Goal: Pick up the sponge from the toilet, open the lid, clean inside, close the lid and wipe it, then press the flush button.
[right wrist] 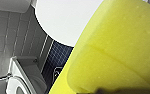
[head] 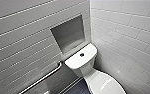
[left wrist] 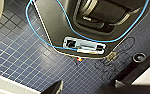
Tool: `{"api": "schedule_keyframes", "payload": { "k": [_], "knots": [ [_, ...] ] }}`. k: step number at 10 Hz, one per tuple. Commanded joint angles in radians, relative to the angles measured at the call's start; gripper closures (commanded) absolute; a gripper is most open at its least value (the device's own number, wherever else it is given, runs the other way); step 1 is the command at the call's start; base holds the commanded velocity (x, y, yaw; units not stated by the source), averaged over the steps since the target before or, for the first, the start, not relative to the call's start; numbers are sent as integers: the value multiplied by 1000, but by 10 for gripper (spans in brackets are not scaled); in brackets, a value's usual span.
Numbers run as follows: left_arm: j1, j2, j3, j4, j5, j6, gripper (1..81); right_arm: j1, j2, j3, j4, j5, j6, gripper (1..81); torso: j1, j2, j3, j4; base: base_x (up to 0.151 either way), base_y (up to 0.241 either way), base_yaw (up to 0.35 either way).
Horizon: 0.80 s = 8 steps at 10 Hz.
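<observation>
Right arm is up over the toilet (head: 87, 72) with the wrist aimed down at it. The sponge (right wrist: 116, 50) sits right up against that wrist camera, in the air above the closed lid (right wrist: 66, 20) and not touching it. As far as I can make out, the right gripper (right wrist: 108, 85) has its fingers clamped on the sponge, with a dark sliver of them peeking past the yellow block.

Left arm hangs low with its wrist pointing at the floor (left wrist: 21, 55), close to the robot's own dark body and a loop of blue cable (left wrist: 38, 30). The left gripper (left wrist: 88, 89) is just some dark shapes at the edge of that view. Honestly can't tell if its fingers are wide or narrow.

Room stuff, going by the head view: the toilet is tucked into a corner, tank roughly in the middle. The flush button (head: 82, 54) is dead centre on the tank top. The lid is down and runs off toward 5 o'clock from the tank. There's a recessed niche (head: 68, 33) in the wall at 11 o'clock from the tank. A metal grab bar (head: 42, 78) slants along that same wall at about 8 o'clock. Walls are long pale grey tiles with light grout. The floor is small dark blue square tiles with pale grout lines.
</observation>
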Motion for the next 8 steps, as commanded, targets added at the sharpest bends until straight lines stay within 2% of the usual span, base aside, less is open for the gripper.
{"api": "schedule_keyframes", "payload": {
  "k": [1, 2, 3, 6, 8],
  "knots": [
    [13, 2, -40, -10, 90, -7, 10, 140, -9, 4, 4, -160, 3, 811, 0, 0, 0, 0, 0, 0, 0],
    [13, 11, -51, -10, 89, -7, 10, 169, 17, -33, 6, -195, 4, 811, 0, 0, 0, 0, 0, 0, 0],
    [13, 14, -54, -8, 90, -7, 10, 206, 39, -70, 7, -238, 4, 811, 64, -100, 0, 0, 0, 0, 0],
    [22, 19, -69, -10, 87, -7, 10, 310, 54, -122, 29, -315, 4, 811, 94, -148, 0, 0, 0, 0, 0],
    [24, 38, -101, -10, 87, -7, 10, 353, 48, -110, 29, -315, 4, 811, 138, -222, -87, 0, 0, 0, 0]
  ]
}}
